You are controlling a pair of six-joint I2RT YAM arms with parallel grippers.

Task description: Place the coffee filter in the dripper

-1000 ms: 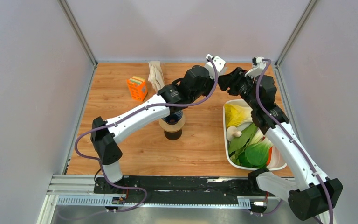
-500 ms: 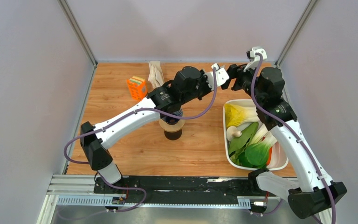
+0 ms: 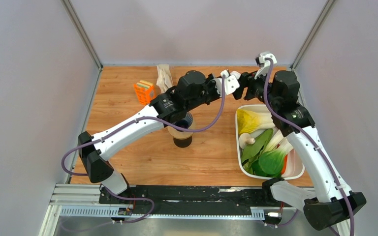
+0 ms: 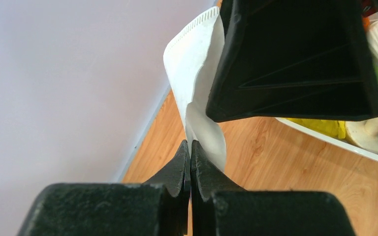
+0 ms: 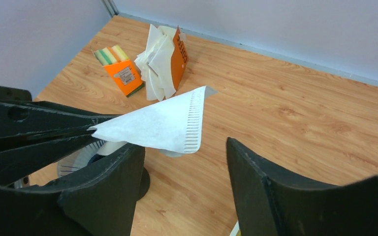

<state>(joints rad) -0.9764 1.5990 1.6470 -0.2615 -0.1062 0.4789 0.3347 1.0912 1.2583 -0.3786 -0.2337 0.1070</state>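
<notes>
The coffee filter (image 3: pixel 233 81) is a flat white paper fan. My left gripper (image 4: pixel 190 146) is shut on its pointed end and holds it in the air over the far middle of the table. It also shows in the right wrist view (image 5: pixel 162 125). My right gripper (image 5: pixel 182 146) is open, with the filter's crimped edge just above and between its fingers, not gripped. The dripper (image 3: pixel 184 120), clear and ribbed, sits on a brown pot (image 3: pixel 182 134), partly hidden under my left arm; its rim shows in the right wrist view (image 5: pixel 76 160).
A white tray (image 3: pixel 237 142) full of vegetables stands at the right. An orange box (image 3: pixel 144 92) and an orange pack of spare filters (image 5: pixel 176 49) stand at the far left. Side walls close in on both sides.
My left gripper has risen a little and turned with the filter in it. My right gripper has followed and stays beside the filter, open.
</notes>
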